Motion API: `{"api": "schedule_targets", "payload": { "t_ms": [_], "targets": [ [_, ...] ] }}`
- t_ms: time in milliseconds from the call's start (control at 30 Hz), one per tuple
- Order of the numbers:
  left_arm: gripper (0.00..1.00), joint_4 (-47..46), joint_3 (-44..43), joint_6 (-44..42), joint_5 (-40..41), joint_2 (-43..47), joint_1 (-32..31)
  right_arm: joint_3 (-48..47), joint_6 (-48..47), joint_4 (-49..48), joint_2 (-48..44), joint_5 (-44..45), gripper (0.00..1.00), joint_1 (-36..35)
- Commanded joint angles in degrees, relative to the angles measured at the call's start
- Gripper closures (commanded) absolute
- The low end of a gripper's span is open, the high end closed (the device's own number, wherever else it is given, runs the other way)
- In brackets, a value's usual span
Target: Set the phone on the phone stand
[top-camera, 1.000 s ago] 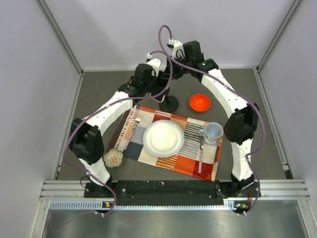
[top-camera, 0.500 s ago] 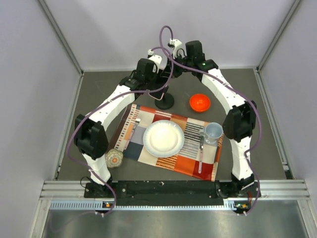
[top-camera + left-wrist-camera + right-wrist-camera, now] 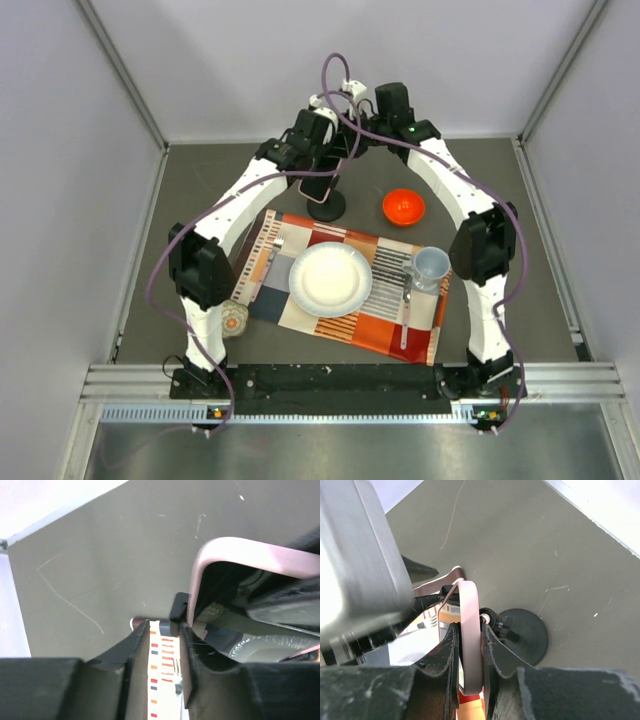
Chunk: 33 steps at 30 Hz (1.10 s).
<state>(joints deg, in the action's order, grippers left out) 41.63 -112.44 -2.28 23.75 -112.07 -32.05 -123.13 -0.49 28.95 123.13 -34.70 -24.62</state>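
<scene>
My left arm has swung farther in over the stand (image 3: 527, 635) since a second ago, and the phone (image 3: 469, 611) now shows in the top view, tilted just above the round base, which has slid a little to the left. My right fingers (image 3: 446, 655) are clamped on the phone, one on each face. It stands on its pink edge between them, right beside the stand's knob, and I cannot tell whether the two touch yet. My left fingers (image 3: 120, 652) are a little apart with only the mat (image 3: 162, 680) showing between them. They grip nothing I can see, and the phone's case lies close against their right side. The phone may or may not be seated on the stand already. To finish well, I should keep it square to the holder rather than push. The base sits loose on the table (image 3: 535, 555) and could skate or tip under a sideways load. My left arm is well placed to steady the phone or the stand. My right fingers should let go only once the holder clearly carries the weight, then back straight out so they do not drag the case.
</scene>
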Motion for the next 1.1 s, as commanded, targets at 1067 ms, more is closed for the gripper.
{"api": "schedule_targets", "payload": {
  "t_ms": [1067],
  "targets": [
    [0.3, -17.27, 33.39, 10.7, -21.98, 44.47, 1.46, -1.32, -5.85, 4.62, 3.61, 6.93, 0.63, 3.0]
  ]
}}
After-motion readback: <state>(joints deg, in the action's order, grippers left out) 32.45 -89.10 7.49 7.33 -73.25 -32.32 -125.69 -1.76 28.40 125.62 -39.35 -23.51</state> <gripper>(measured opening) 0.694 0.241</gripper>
